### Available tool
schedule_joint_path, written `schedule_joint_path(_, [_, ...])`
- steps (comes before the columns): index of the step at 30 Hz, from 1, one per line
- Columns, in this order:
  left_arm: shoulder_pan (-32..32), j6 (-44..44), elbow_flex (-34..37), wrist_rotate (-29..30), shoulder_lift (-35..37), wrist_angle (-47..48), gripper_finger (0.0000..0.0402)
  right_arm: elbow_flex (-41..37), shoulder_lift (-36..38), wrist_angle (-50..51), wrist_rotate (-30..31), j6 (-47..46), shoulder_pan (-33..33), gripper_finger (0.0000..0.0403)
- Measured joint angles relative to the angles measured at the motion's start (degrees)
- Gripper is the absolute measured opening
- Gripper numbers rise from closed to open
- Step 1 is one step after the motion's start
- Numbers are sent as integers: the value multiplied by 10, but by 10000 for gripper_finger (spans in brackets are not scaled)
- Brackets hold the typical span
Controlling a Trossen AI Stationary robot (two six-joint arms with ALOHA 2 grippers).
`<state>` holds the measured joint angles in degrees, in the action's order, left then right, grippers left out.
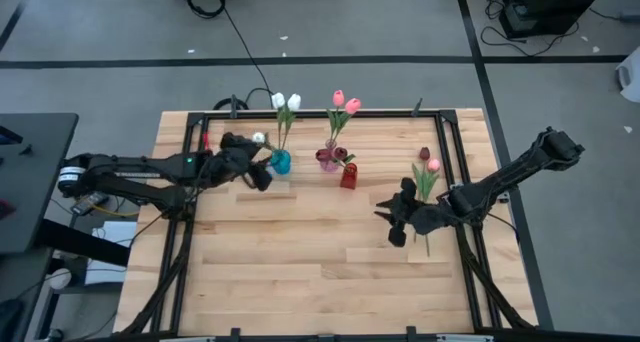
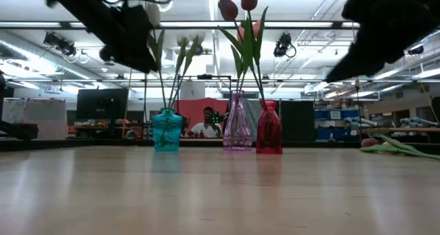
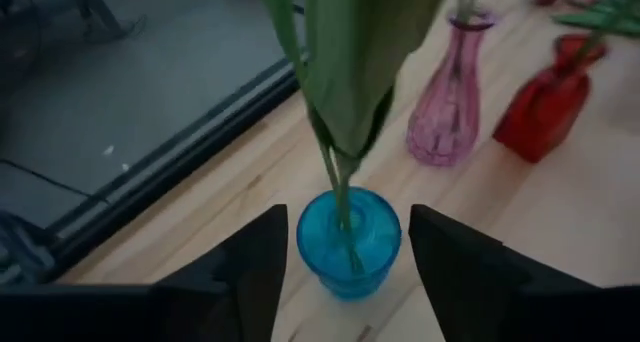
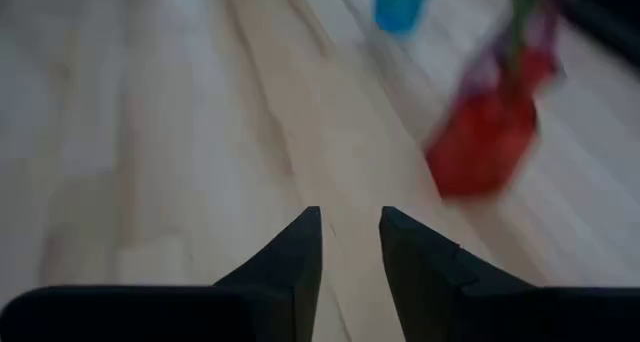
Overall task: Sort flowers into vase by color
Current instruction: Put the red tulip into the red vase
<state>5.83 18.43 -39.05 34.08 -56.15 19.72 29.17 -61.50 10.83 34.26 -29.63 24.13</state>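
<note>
A blue vase (image 1: 281,162) holds white tulips (image 1: 286,102). A pink vase (image 1: 328,160) holds pink tulips (image 1: 346,103). A red vase (image 1: 348,175) holds two dark red ones. One dark red and one pink tulip (image 1: 428,177) lie flat on the table near the right edge. My left gripper (image 1: 262,172) is open and hangs just left of the blue vase. In the left wrist view its fingers stand on either side of the blue vase (image 3: 348,244) and touch nothing. My right gripper (image 1: 393,220) is open and empty above the bare table, beside the lying tulips.
The three vases stand close together in a row near the table's far edge (image 1: 320,113). A broad green leaf (image 3: 360,52) hangs close in front of the left wrist camera. A black frame rail (image 1: 450,172) runs along the table's right side by the lying tulips. Bare wood fills the near half.
</note>
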Motion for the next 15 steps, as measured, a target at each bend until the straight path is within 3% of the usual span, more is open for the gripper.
schedule_joint_path(9, [-127, -32, 0, 89, 65, 30, 222, 0, 53, 309, -121, -328, -84, 180])
schedule_joint_path(15, [-234, -5, 0, 143, 72, 42, 223, 0, 30, 441, -170, -384, -157, 170])
